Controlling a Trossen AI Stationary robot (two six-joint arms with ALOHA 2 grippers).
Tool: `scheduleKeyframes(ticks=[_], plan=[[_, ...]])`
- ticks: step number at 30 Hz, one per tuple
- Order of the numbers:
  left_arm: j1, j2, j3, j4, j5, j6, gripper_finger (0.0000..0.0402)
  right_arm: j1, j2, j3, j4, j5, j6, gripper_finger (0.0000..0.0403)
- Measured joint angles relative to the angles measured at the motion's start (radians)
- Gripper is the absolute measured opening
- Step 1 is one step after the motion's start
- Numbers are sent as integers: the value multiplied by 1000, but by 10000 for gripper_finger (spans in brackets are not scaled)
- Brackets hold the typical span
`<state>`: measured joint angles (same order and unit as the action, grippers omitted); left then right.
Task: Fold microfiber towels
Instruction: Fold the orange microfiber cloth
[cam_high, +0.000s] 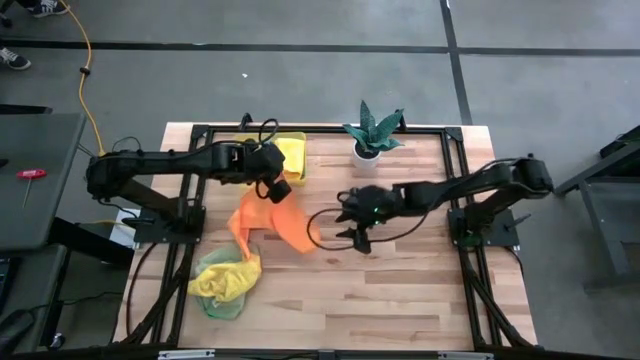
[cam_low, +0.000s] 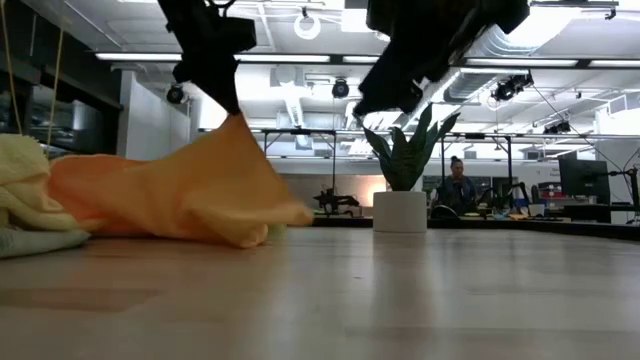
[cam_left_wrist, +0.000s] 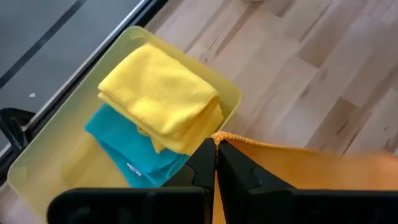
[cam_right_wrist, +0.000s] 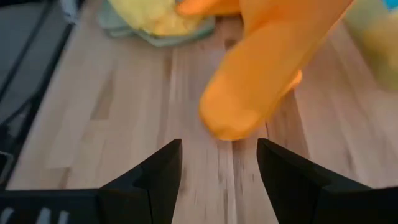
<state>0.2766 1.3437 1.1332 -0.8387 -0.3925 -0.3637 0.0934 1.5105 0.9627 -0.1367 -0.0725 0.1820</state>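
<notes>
Left gripper (cam_high: 277, 188) had jaws clamped on a corner of the orange towel (cam_high: 268, 222), lifting it just beside the bin (cam_high: 297, 140). Right gripper (cam_high: 352, 240) hovered beside the towel's far end, jaws wide, holding nothing. Bin held folded yellow towel (cam_left_wrist: 163, 94) on teal towel (cam_left_wrist: 129, 149); its tag was unreadable.

The wooden table (cam_high: 400, 290) carries a potted plant (cam_high: 372, 135), yellow bin (cam_high: 297, 142), orange towel (cam_high: 262, 222), and seemingly yellow-green towels (cam_high: 225, 282).

Left gripper (cam_high: 277, 190) raised beside the yellow bin, fingers pinched shut on the orange towel (cam_high: 262, 220). Right gripper (cam_high: 357, 236) just in front of the pot, fingers spread, holding nothing.
</notes>
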Motion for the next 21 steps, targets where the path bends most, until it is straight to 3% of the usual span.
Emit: scheduleKeyframes(ticks=[14,21], plan=[[-4,-1,0,5,16,1,0,44,230,0,155,200,315,200],[-4,-1,0,38,16,1,0,47,306,0,209,207,171,200]])
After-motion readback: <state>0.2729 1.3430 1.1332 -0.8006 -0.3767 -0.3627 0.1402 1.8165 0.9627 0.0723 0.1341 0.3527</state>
